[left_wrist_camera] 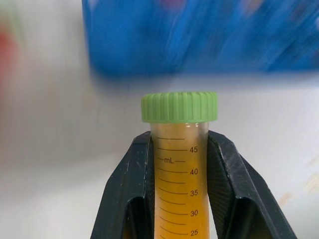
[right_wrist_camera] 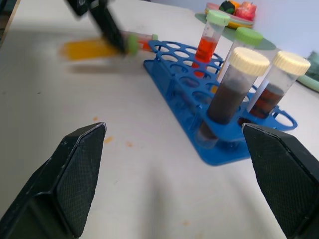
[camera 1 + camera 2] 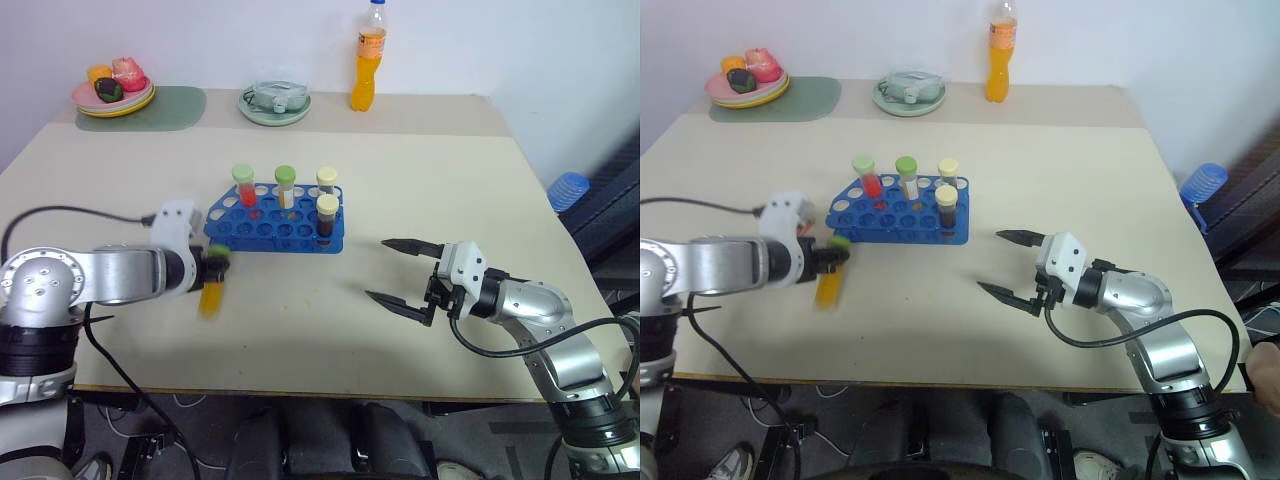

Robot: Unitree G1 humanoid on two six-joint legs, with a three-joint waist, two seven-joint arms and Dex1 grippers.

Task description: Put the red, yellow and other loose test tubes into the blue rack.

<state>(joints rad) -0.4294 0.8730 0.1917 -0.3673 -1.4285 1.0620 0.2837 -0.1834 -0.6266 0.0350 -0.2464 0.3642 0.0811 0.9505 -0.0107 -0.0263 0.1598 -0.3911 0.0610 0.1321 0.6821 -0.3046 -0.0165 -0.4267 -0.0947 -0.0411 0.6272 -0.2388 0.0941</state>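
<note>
Now left fingers [image 1: 222, 189] clamp yellow tube [image 1: 178, 164], right fingers [image 3: 400, 305] spread

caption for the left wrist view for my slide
Left pincer shut on a green-capped yellow-orange tube, blue rack ahead.

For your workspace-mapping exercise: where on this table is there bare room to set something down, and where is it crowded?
Free: the table right of the blue rack up to the far edge, and the near strip between the left gripper, holding the yellow-orange tube, and the open right gripper. Crowded: the far edge, with fruit plate, bowl, orange bottle.
</note>
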